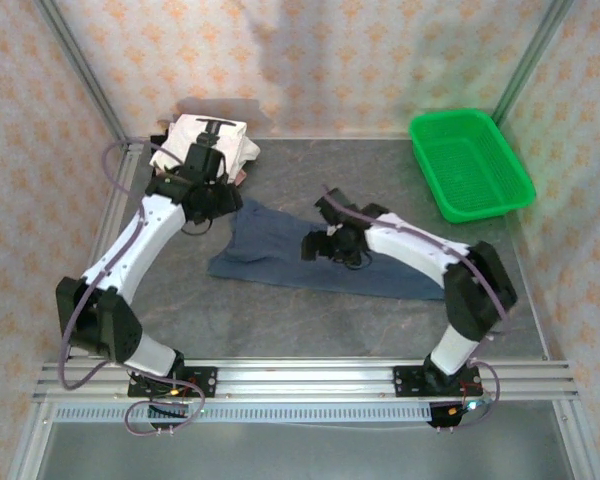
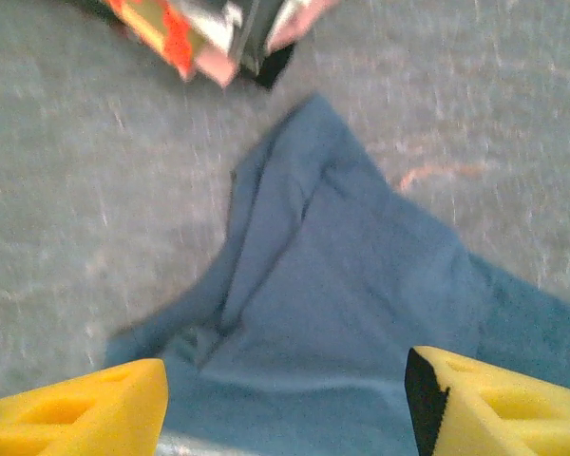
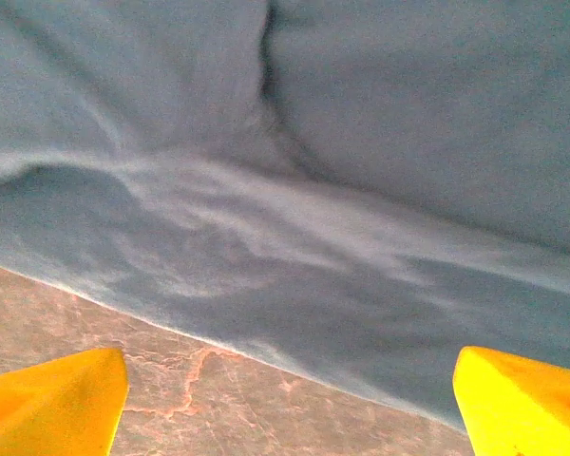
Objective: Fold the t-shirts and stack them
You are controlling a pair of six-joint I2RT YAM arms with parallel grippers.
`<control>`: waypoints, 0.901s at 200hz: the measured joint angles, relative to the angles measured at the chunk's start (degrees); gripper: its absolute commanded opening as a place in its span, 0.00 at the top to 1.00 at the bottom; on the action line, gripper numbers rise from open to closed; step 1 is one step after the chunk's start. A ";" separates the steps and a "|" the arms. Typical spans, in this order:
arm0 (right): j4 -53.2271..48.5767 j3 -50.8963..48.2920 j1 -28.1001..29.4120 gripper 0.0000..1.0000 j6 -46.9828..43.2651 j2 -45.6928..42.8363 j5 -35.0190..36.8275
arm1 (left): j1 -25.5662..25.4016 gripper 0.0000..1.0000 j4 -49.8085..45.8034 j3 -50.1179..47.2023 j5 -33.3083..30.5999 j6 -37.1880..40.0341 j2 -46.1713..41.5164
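Observation:
A navy-blue pair of trousers (image 1: 280, 255) lies spread and wrinkled in the middle of the table (image 1: 310, 320); the same blue pair of trousers (image 2: 342, 285) runs to a raised pointed corner in the left wrist view. My left gripper (image 1: 215, 200) hovers over its far left corner, open, yellow fingertips (image 2: 95, 413) wide apart with nothing between them. My right gripper (image 1: 320, 245) hangs over the blue trousers (image 3: 313, 171) near its middle, open, above the cloth's edge. A stack of folded shirts (image 1: 215, 140), white with black print on top, sits at the back left.
A green mesh basket (image 1: 470, 165) stands at the back right. The folded stack's red and dark edges (image 2: 199, 33) lie close beyond the trousers' corner. Walls enclose the table on three sides.

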 measured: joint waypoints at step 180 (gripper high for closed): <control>0.61 -23.15 -31.85 0.13 3.19 -6.16 6.34 | -10.32 0.58 5.68 17.16 -5.22 -8.33 39.17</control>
